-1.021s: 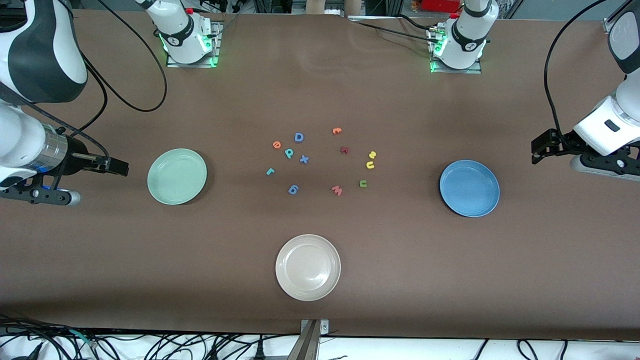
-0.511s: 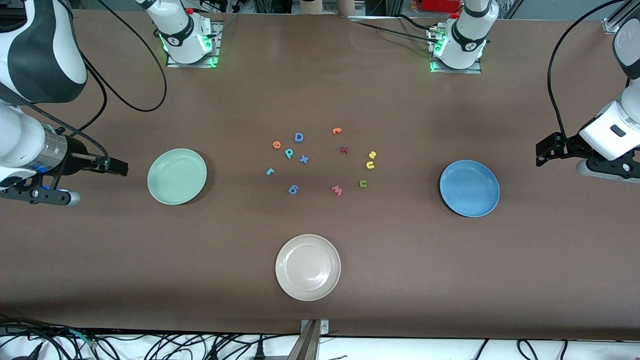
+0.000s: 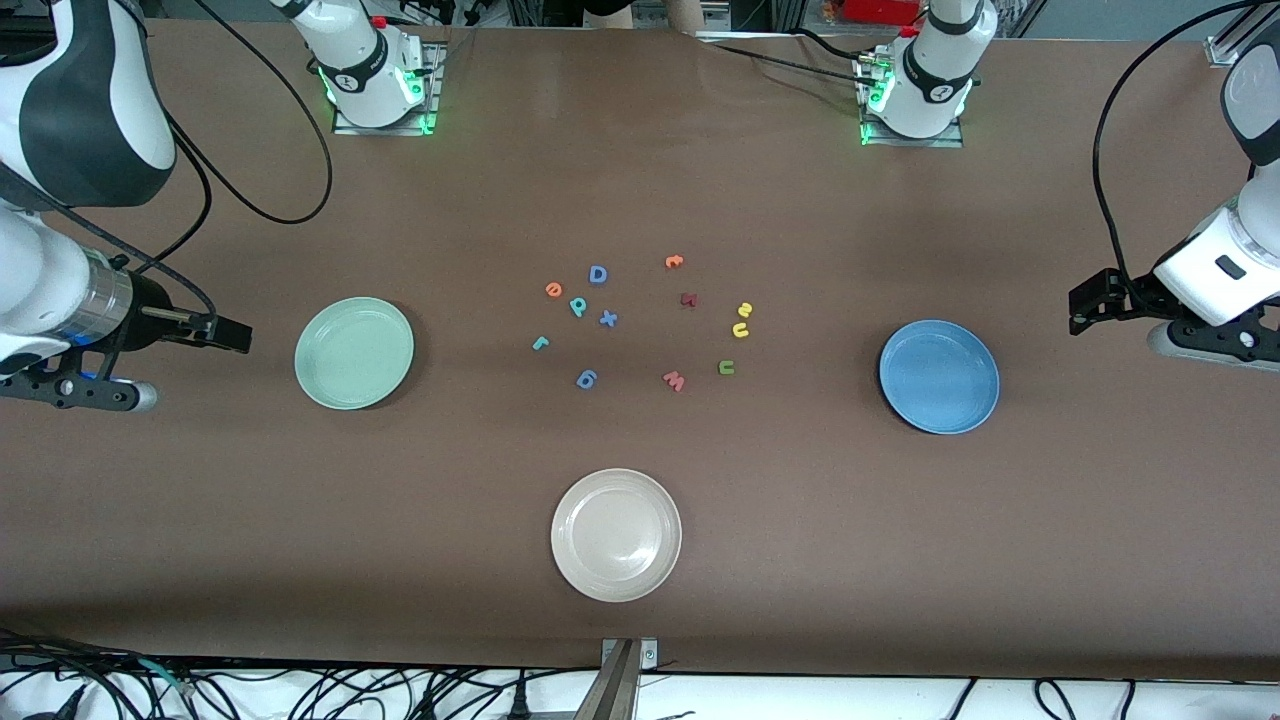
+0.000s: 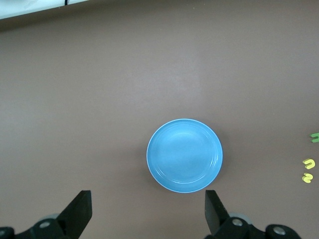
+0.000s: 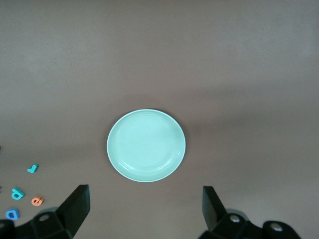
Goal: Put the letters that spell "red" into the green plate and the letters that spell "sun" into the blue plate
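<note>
The green plate (image 3: 354, 353) (image 5: 146, 145) and the blue plate (image 3: 939, 376) (image 4: 184, 155) hold nothing. Between them lie the orange "e" (image 3: 553, 290) (image 5: 37, 200), teal "d" (image 3: 578, 306) (image 5: 18, 193), teal "r" (image 3: 540, 343) (image 5: 33, 168), yellow "s" (image 3: 744, 308) (image 4: 307, 178), yellow "u" (image 3: 740, 329) (image 4: 309, 164) and green "n" (image 3: 726, 367) (image 4: 314, 136). My right gripper (image 3: 228, 332) (image 5: 144, 204) hangs open beside the green plate, toward the right arm's end. Open as well, my left gripper (image 3: 1085, 303) (image 4: 148, 209) hovers beside the blue plate, toward the left arm's end.
An off-white plate (image 3: 616, 535) sits nearer the front camera than the letters. Among the letters lie a blue "D" (image 3: 598, 274), an orange "t" (image 3: 674, 262), a blue "x" (image 3: 608, 319), a blue "g" (image 3: 587, 378), a pinkish "w" (image 3: 674, 380) and a dark red letter (image 3: 688, 299).
The left arm has shifted slightly at its end of the table. The right gripper has drawn back a touch from the green plate. Letters and plates lie where they were.
</note>
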Robot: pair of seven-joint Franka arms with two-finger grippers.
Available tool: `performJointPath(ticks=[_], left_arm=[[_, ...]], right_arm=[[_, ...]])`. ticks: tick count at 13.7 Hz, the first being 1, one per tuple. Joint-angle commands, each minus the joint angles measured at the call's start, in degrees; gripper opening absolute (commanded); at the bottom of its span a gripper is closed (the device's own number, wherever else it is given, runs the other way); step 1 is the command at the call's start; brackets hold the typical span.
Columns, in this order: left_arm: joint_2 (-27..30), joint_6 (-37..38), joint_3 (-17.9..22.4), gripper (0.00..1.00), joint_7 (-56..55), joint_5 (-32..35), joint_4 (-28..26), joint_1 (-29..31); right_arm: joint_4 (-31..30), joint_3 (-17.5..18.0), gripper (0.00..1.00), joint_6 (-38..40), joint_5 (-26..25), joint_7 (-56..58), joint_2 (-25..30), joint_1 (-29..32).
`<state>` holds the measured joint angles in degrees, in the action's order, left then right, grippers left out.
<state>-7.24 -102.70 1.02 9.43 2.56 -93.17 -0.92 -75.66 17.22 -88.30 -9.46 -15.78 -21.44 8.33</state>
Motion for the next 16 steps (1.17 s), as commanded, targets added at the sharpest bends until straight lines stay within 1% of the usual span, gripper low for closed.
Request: performJointPath(ticks=[1, 4, 6, 9, 10, 12, 16], left_arm=[[-0.49, 0.05, -0.05, 1.00, 0.77, -1.77, 1.06, 0.39], [-0.49, 0.05, -0.05, 1.00, 0.77, -1.77, 1.06, 0.39], [-0.49, 0.05, -0.05, 1.00, 0.77, -1.77, 1.06, 0.39], [-0.49, 0.05, -0.05, 1.00, 0.68, -1.77, 1.06, 0.31], [-0.49, -0.04, -0.05, 1.00, 0.68, -1.68, 1.06, 0.31], [-0.58, -0.04, -0.05, 1.00, 0.68, -1.68, 1.06, 0.31], [-0.58, 0.05, -0.05, 1.00, 0.68, -1.68, 1.06, 0.31]], right_arm=[[-0.28, 0.44, 1.00, 0.41, -0.83, 0.05, 0.43, 0.38], [-0.28, 0.35, 1.00, 0.32, -0.91, 0.05, 0.43, 0.46], [-0.28, -1.04, 1.00, 0.41, -0.83, 0.05, 0.52, 0.55], [-0.28, -1.84, 1.00, -0.03, -0.83, -0.04, 0.43, 0.55], [-0.28, -2.98, 1.00, -0.29, -0.74, -0.04, 0.43, 0.55], [-0.71, -4.04, 1.00, -0.20, -0.83, 0.14, 0.34, 0.55], [-0.63, -4.13, 1.00, -0.81, -0.83, 0.05, -0.53, 1.43]])
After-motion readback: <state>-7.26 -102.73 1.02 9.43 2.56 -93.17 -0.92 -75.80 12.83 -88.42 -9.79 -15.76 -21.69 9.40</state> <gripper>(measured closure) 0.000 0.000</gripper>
